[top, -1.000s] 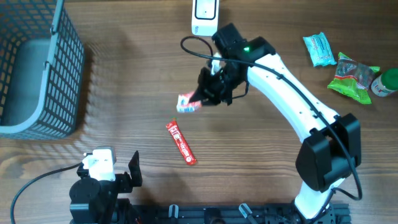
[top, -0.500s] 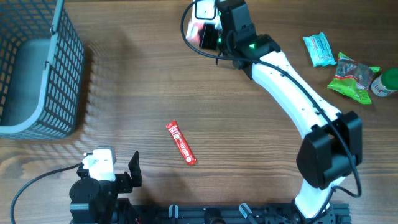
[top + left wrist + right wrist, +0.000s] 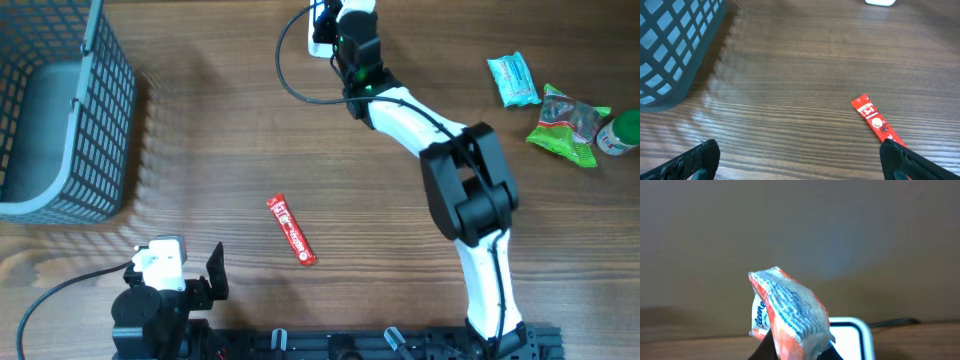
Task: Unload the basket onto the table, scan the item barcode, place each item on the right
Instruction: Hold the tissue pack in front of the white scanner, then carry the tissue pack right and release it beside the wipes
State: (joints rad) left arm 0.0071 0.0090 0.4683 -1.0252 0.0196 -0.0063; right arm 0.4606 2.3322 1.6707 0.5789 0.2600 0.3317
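We found the right end effector [image 3: 795, 352] clamped narrow on an orange-and-white packet [image 3: 790, 312]. It gripped the packet's lower end, so the packet stood up, tilted, just in front of the white scanner [image 3: 852, 337]. From overhead, the right arm [image 3: 400, 100] reached across to the scanner at the far edge of the bench [image 3: 220, 150] and covered most of it. We could not tell from there whether packet and scanner touched; they were probably just apart.

The left end effector [image 3: 797, 165] gaped wide with nothing between its fingers [image 3: 695, 160]. It sat well apart from the scanner, on the near side of the bench. A red sachet [image 3: 290, 230] lay flat between the scanner and the left end effector, nearer the latter. A grey basket [image 3: 60, 110] stood well to the left of the scanner. Well to the scanner's right lay a pale blue packet [image 3: 513, 78], a green packet [image 3: 565, 125] and a green-lidded item [image 3: 622, 132] at the frame's edge.
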